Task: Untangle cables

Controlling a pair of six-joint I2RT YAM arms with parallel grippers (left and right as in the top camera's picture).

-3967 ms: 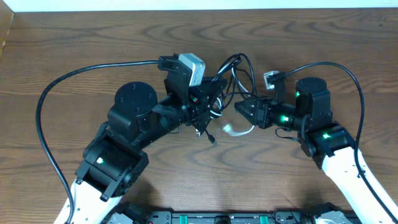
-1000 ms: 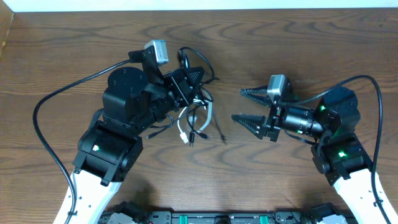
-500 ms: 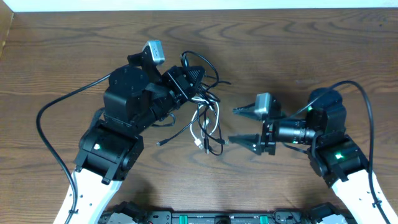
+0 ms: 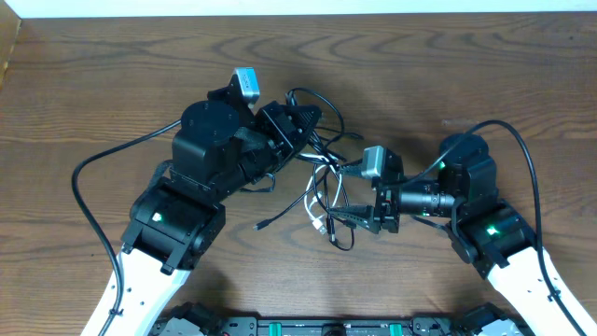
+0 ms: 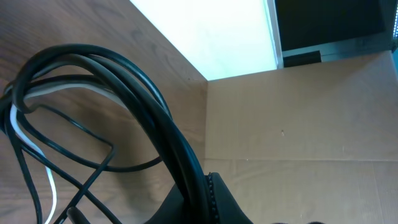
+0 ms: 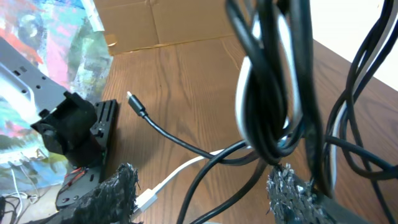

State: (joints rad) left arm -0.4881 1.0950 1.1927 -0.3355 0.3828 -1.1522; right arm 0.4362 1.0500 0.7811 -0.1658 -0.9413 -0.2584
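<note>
Separation step: left gripper (image 4: 297, 121) clamped on the cables (image 4: 322, 191), which hang knotted between the arms, plug ends hanging above the table (image 4: 485, 75). Right gripper (image 4: 354, 192) open, jaws astride the hanging strands. Next move probably calls for pinching a single strand and drawing it sideways.

Seen from overhead, the fingers of the left gripper (image 4: 300, 124) are in plain view, with the cables (image 4: 326, 177) running out from between them. In the left wrist view the bottom edge cuts off all but one dark finger tip, and the cable loops run off the left edge. In the right wrist view the bundle leaves the top edge. The bottom edge crops the fingers (image 6: 112, 199) of the right gripper (image 6: 204, 179), and the plugs are clear enough to tell as USB.
</note>
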